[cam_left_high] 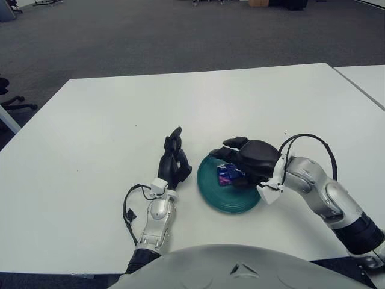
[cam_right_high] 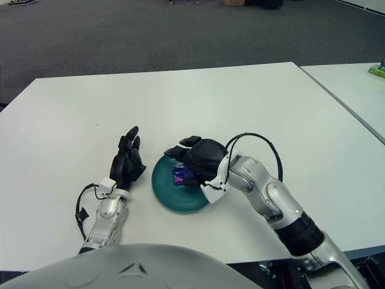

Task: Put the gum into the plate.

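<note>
A white bench (cam_left_high: pixel 108 120) carried a teal plate (cam_left_high: pixel 222 195) near its front edge. The left hand (cam_left_high: pixel 173 164) showed just left of the plate; a second white bench (cam_left_high: pixel 370 81) stood well right of the plate.

Matt teal plate (cam_left_high: pixel 231 198), smooth like glazed ceramic or plastic; glossy purple-blue foil-like gum (cam_left_high: pixel 227 174) wrapper; smooth matt white table (cam_left_high: pixel 90 150); both hands matt black, forearms satin silver metal
</note>
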Available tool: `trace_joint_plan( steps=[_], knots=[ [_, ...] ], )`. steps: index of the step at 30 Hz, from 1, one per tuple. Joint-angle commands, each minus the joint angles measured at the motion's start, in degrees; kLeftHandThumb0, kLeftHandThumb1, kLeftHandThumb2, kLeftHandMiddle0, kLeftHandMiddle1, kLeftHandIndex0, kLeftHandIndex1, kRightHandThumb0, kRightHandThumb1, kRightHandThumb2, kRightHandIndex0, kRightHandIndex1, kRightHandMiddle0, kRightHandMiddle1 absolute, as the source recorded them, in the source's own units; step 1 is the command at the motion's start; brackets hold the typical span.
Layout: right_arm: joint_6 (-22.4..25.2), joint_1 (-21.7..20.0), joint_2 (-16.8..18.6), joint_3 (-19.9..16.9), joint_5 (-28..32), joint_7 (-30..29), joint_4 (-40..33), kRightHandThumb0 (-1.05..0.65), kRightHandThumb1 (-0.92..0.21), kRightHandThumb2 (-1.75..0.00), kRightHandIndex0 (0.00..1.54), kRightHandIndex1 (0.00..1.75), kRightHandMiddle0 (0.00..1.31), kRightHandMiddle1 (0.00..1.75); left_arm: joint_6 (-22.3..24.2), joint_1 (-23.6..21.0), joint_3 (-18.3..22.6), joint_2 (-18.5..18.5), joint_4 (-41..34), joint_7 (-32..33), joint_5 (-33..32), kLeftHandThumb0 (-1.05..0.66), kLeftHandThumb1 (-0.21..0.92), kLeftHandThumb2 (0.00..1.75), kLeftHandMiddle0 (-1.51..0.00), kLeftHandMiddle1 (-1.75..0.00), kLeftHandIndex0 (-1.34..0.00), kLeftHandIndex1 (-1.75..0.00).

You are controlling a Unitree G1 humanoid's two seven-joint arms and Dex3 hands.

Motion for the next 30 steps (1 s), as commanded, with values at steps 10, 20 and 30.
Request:
trace_joint_plan(
  steps=[10,20,30],
  knots=[
    [5.1,4.9,6.4,-3.1,2.7,-5.6,-2.1,-0.89,-0.92,-1.04,0.16,0.02,0.00,0.22,1.9,1.4,0.4,-2.0,1.8,-3.7,-2.9,-0.92,0.92,1.08,-0.24,0.00,0.00,-0.52],
    [2.8,1.4,17.9,-16.6,21.0,-22.7,9.4,-0.79,-0.92,-0.85,0.34,0.04,0.00,0.74,6.1,1.9,1.6,-2.5,0.2,-5.6,-7.6,-0.88,0.92,0.97,-0.30,-0.02,0.00,-0.67],
    [1.5,2.4,24.3,-19.8,25.3,-33.0,12.8,-0.72,-0.92,-0.81,0.42,0.05,0.01,0.90,3.3,0.8,1.4,-2.6,2.1,-4.2,-4.7,-0.86,0.92,0.93,-0.28,0.00,0.00,-0.73]
  ],
)
